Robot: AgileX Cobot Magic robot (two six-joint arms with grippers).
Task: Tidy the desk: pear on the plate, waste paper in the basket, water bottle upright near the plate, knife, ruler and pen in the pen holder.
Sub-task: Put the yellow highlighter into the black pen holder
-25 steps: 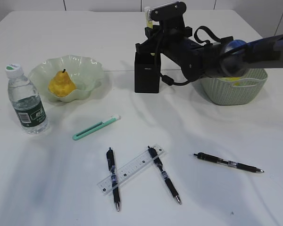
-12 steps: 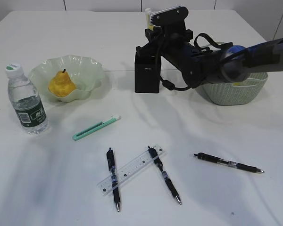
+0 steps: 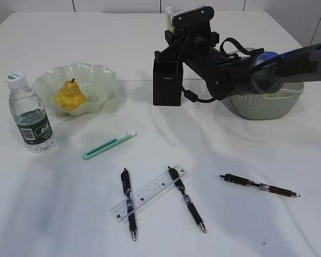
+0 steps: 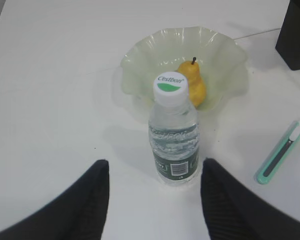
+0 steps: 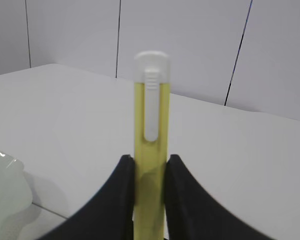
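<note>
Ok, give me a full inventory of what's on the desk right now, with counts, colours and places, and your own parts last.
desk: one, white, under everything.
water bottle: one, clear, green label, upright at far left, beside the plate.
plate: one, pale green, wavy rim, left rear.
pear: one, yellow, on the plate.
green knife: one, lying in front of the plate.
pens: three, black, lying along the front.
ruler: one, clear, lying across two pens.
pen holder: one, black, centre rear.
basket: one, grey-green, right rear.
yellow knife: one, white cap, upright over the pen holder.
left end effector: open, in front of the water bottle.
right end effector: shut on the yellow knife.
</note>
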